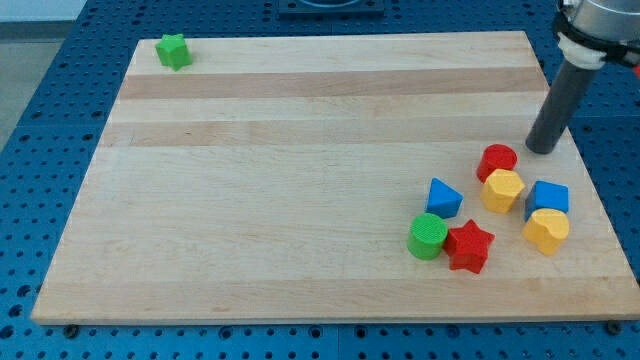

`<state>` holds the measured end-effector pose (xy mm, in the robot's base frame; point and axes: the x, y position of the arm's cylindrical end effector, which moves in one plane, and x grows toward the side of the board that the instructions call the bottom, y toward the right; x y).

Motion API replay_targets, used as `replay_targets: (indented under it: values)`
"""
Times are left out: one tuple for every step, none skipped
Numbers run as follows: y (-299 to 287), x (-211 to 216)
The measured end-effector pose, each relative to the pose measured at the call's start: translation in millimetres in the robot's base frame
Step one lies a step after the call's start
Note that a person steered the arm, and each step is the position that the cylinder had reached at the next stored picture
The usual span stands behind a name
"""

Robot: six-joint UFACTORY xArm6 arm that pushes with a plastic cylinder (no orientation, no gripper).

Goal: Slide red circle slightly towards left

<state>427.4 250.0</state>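
The red circle (496, 160) lies on the wooden board (300, 180) at the view's right, touching the yellow hexagon (502, 190) just below it. My tip (541, 149) rests on the board a short way to the right of the red circle and slightly above it, not touching it. The dark rod rises from there to the view's top right corner.
A blue triangle (444, 197), a green circle (428, 236) and a red star (469, 246) sit below-left of the red circle. A blue block (547, 198) and a yellow heart (546, 230) sit at the right. A green star (173, 50) lies at the top left corner.
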Motion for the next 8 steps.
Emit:
replay_targets:
  values:
    - [0, 17]
    - [0, 20]
    - [-7, 20]
    - [-21, 20]
    - [-34, 22]
    - [-44, 24]
    - [-55, 24]
    - [-74, 24]
